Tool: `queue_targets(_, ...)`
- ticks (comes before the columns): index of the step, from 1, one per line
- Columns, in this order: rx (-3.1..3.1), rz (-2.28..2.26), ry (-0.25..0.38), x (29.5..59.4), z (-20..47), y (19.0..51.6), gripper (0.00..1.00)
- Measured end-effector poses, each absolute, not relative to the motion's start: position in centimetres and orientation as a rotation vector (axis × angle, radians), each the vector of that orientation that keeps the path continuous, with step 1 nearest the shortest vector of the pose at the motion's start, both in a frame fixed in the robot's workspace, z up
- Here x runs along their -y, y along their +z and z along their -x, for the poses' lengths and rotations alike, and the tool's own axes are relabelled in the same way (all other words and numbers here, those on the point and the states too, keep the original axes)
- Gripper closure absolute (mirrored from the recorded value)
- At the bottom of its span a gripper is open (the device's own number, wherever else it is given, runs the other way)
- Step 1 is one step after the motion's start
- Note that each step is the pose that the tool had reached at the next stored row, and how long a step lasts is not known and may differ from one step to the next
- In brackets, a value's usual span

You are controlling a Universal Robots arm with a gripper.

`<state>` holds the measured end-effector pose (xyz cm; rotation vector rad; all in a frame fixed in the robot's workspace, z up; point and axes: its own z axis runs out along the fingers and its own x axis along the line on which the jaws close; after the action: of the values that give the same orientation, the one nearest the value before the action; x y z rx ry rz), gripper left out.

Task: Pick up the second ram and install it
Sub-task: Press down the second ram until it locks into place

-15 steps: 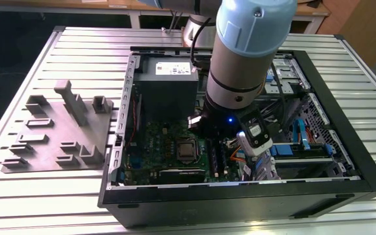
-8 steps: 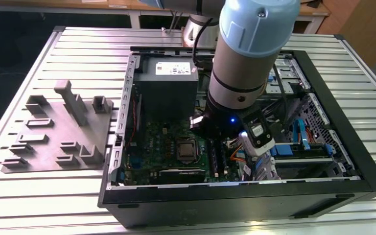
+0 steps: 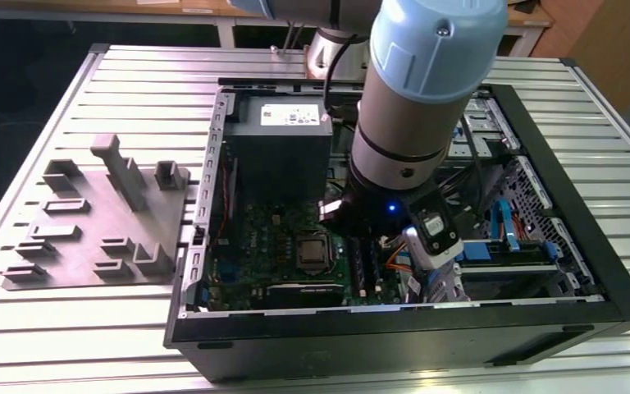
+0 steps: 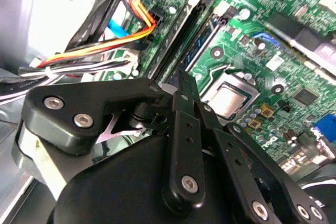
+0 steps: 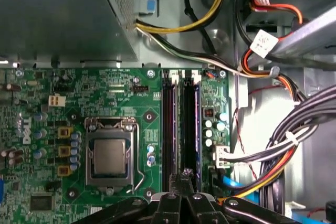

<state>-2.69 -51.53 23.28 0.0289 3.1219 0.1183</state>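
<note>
Inside the open computer case (image 3: 577,238) my gripper (image 5: 185,174) hangs low over the green motherboard (image 5: 58,87). Its black fingertips (image 4: 182,80) are pinched shut, with nothing visible between them. They sit right over one end of the two long black memory slots (image 5: 168,124) beside the processor socket (image 5: 111,153). A long dark stick with a bluish edge, which I take for the second ram (image 5: 191,124), stands in the slot farther from the socket. I cannot tell whether the fingertips touch it. The arm (image 3: 425,90) hides only the far end of the slots in the exterior view.
The grey power-supply box (image 3: 280,131) stands at the far end of the board. Bundled cables (image 5: 273,156) run close beside the slots. A grey fixture plate (image 3: 102,217) with raised blocks lies on the slatted table (image 3: 96,82) at the exterior view's left.
</note>
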Motion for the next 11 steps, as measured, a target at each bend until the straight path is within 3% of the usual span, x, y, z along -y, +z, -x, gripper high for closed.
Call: queue_targets(11, -3.122, -0.029, 0.118, 52.09, 2.68, 23.28, 0.90)
